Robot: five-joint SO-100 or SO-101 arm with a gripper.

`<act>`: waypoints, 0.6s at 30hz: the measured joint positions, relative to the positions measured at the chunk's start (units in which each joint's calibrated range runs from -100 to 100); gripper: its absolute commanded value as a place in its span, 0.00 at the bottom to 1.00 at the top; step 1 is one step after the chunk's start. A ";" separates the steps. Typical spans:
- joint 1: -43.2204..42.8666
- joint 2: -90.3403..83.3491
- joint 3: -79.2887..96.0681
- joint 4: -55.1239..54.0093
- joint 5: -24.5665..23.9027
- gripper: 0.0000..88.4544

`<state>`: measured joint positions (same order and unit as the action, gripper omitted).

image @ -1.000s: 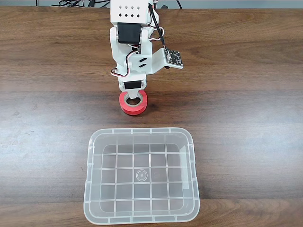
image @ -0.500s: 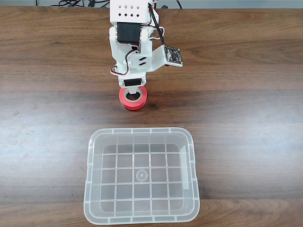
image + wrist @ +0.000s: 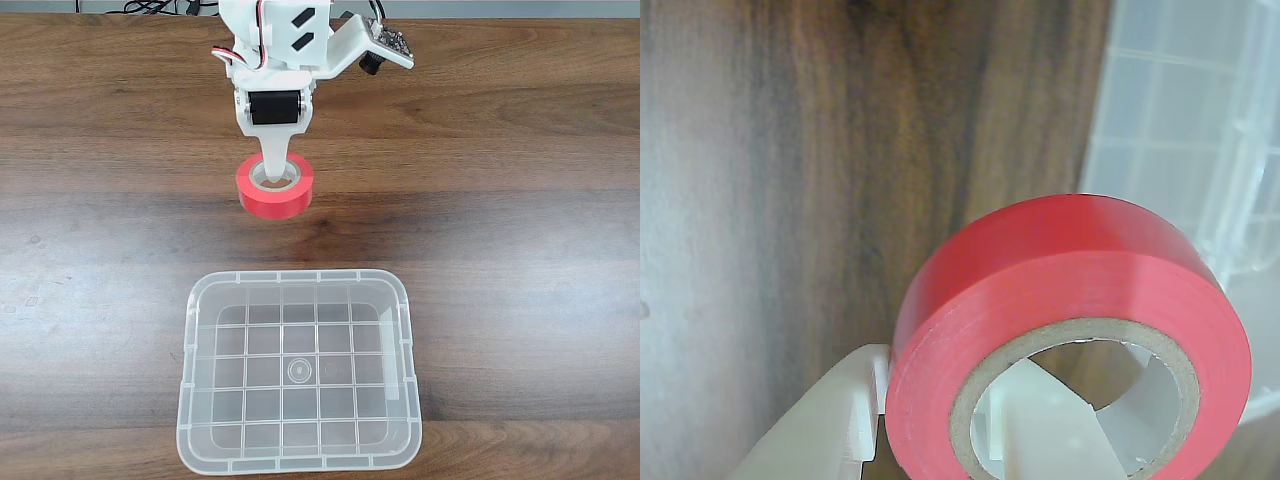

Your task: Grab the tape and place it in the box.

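One table (image 3: 520,200), dark wood. One box (image 3: 298,456), clear plastic, standing near the front edge in the fixed view. One arm, its gripper (image 3: 277,178) clamped on the single tape (image 3: 275,198): one finger through the core, one outside. Tape is off the table, short of the box.

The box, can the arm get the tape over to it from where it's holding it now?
Probably yes. The gripper has its jaws shut on the tape, one through the core, apparently lifted. Only bare table lies between it and the open-topped box, and nothing stands in the way.
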<state>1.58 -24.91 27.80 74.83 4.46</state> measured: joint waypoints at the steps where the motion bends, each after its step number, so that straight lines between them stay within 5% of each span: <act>1: 0.00 0.00 -1.08 0.59 0.00 0.04; 18: -3.76 0.08 -8.66 1.53 0.10 0.04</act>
<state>-2.18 -24.82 19.13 76.36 4.57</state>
